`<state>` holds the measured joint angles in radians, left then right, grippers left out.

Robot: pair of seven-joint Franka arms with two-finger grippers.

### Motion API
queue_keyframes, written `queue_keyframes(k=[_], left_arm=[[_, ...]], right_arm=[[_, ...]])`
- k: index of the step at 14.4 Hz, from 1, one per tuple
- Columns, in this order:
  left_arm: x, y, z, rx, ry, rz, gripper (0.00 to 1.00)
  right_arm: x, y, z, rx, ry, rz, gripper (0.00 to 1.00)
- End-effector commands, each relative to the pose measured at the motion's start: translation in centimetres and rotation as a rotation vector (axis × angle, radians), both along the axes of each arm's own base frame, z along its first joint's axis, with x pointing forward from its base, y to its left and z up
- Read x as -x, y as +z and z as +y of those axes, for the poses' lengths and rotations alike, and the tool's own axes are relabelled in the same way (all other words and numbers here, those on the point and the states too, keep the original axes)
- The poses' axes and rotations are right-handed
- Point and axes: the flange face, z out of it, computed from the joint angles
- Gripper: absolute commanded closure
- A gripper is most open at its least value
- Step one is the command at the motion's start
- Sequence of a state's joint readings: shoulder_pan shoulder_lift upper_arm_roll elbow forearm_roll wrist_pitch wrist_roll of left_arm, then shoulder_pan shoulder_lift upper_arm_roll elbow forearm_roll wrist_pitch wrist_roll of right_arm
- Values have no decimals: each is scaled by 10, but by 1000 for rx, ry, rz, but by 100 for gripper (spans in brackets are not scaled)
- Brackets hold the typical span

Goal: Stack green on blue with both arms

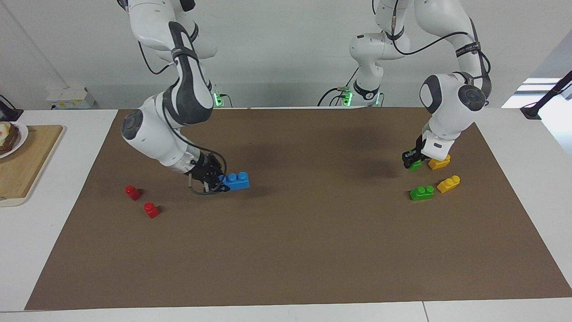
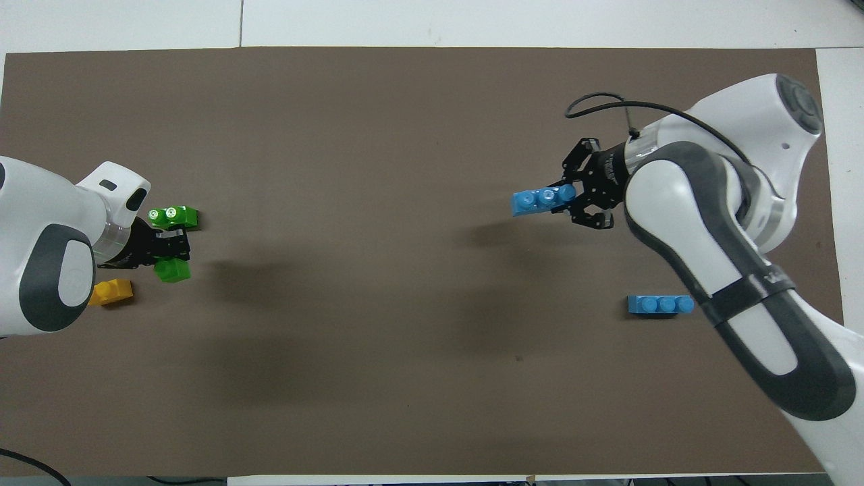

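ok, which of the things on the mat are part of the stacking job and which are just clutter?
In the job:
- blue brick in the right hand
- green brick in the left hand

Lying about:
- second blue brick
- second green brick
- two yellow bricks
- two red bricks
- cutting board with plate
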<state>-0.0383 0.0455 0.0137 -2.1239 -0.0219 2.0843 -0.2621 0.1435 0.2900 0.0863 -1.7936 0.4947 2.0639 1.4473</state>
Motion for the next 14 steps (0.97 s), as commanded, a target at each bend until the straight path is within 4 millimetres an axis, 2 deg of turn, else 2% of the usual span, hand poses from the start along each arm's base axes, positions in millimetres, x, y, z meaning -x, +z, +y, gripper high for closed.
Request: queue_keyframes(k=[1, 2, 4, 6, 9, 13, 14], left_arm=[[-2, 8, -17, 0, 68, 7, 100], [-2, 8, -23, -3, 90, 7, 100], [-1, 10, -34, -9, 148, 6, 100], [-1, 17, -51, -5, 206, 34, 100], [-7, 33, -64, 42, 424, 38, 100], [-8, 38, -85, 54, 632, 44, 100], [-6, 41, -103, 51, 672, 41, 100]], right_arm=[[13, 2, 68, -31, -84, 10, 100], [19, 5, 92, -49, -121, 6, 100], [30, 2, 127, -60, -164, -4, 100], [42, -17, 155, -51, -194, -3, 100], [51, -48, 179, -36, -258, 13, 100], [63, -68, 202, -31, -288, -4, 100], [65, -72, 206, -28, -286, -9, 100]])
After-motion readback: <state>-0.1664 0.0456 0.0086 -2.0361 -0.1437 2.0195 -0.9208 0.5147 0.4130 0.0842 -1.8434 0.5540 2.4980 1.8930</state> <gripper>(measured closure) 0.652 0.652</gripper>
